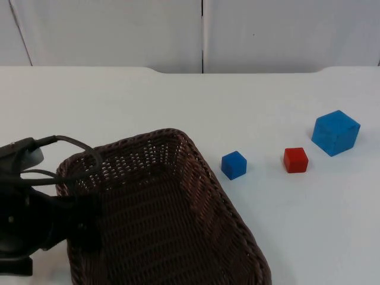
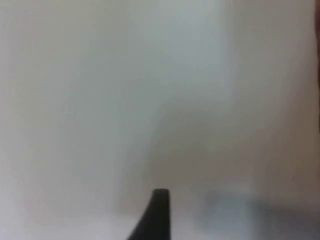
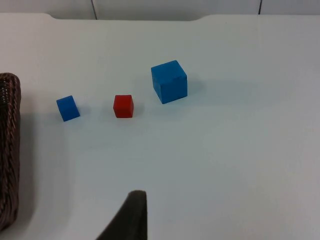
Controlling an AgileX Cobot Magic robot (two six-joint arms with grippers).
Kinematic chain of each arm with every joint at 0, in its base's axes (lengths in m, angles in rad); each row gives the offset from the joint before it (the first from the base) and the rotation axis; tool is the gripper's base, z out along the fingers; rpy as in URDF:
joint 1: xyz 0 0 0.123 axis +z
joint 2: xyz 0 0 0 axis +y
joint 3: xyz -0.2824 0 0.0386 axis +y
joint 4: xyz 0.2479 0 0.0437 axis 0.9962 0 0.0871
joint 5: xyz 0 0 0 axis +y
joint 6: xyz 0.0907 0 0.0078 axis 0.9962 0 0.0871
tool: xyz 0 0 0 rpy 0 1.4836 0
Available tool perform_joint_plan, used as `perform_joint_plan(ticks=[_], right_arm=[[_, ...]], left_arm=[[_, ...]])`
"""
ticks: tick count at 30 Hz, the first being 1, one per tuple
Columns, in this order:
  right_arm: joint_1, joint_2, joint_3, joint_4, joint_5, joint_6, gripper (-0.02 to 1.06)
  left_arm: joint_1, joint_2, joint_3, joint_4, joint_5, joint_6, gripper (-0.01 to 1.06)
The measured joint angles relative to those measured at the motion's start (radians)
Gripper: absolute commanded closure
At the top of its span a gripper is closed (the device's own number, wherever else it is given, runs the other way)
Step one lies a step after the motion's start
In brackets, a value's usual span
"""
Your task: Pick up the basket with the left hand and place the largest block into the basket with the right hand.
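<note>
A dark brown wicker basket looms large at the front left, resting on the table. My left gripper is at its left rim, closing on the rim. The largest block, a big blue cube, rests on the table at the right. In the right wrist view this cube lies beyond my right gripper, which waits over bare table well short of it. The basket's edge also appears there. The left wrist view is a pale blur behind one black fingertip.
A small red cube and a small blue cube sit in a row between the basket and the big cube. The grey partition wall closes the table's far edge.
</note>
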Motion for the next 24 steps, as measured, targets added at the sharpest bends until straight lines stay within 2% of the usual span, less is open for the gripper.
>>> perform_joint_plan(ticks=[4,5,10,11,15,24], right_arm=[[0.000,0.000,0.000,0.000,0.000,0.000,-0.01],[0.000,0.000,0.000,0.000,0.000,0.000,-0.01],[0.000,0.000,0.000,0.000,0.000,0.000,-0.01],[0.000,0.000,0.000,0.000,0.000,0.000,-0.01],[0.000,0.000,0.000,0.000,0.000,0.000,-0.01],[0.000,0.000,0.000,0.000,0.000,0.000,-0.01]], left_arm=[[0.000,0.000,0.000,-0.027,0.002,0.006,0.48],[0.000,0.000,0.000,-0.033,0.002,0.006,0.48],[0.000,0.000,0.000,-0.039,0.002,0.006,0.73],[0.000,0.000,0.000,-0.041,0.002,0.006,0.73],[0.000,0.000,-0.004,-0.053,0.006,0.006,1.06],[0.000,-0.007,-0.004,-0.120,0.031,0.008,1.05]])
